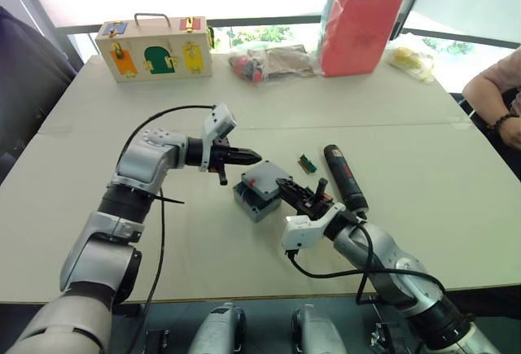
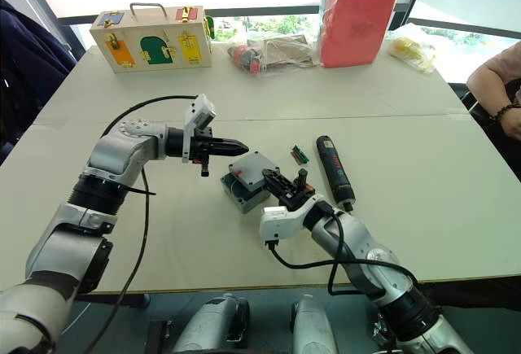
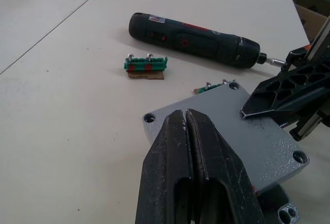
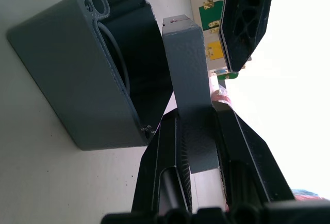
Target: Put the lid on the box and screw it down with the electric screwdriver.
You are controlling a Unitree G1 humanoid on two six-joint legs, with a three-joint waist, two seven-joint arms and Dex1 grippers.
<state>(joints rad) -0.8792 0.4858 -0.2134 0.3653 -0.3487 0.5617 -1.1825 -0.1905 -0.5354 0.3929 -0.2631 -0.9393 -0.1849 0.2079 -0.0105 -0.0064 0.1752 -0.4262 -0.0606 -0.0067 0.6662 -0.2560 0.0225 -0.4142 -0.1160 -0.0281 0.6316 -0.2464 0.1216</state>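
Note:
The grey lid [image 1: 263, 178] lies tilted over the open grey box [image 1: 248, 203] near the table's middle, one edge lifted off the rim. My right gripper [image 4: 198, 116] is shut on the lid's [image 4: 187, 54] near edge, with the box's hollow [image 4: 77, 64] beside it. My left gripper [image 1: 254, 157] hovers shut just above the lid's far-left corner [image 3: 232, 141], holding nothing. The electric screwdriver [image 1: 344, 177] lies flat on the table to the right of the box, its bit toward me.
A small green block [image 1: 307, 163] lies between box and screwdriver, another [image 3: 146, 64] beside it. At the back stand a wooden case [image 1: 155, 49] with coloured doors, bagged items [image 1: 269, 61] and a red pack [image 1: 358, 28]. A person's arm [image 1: 496, 98] rests at the right edge.

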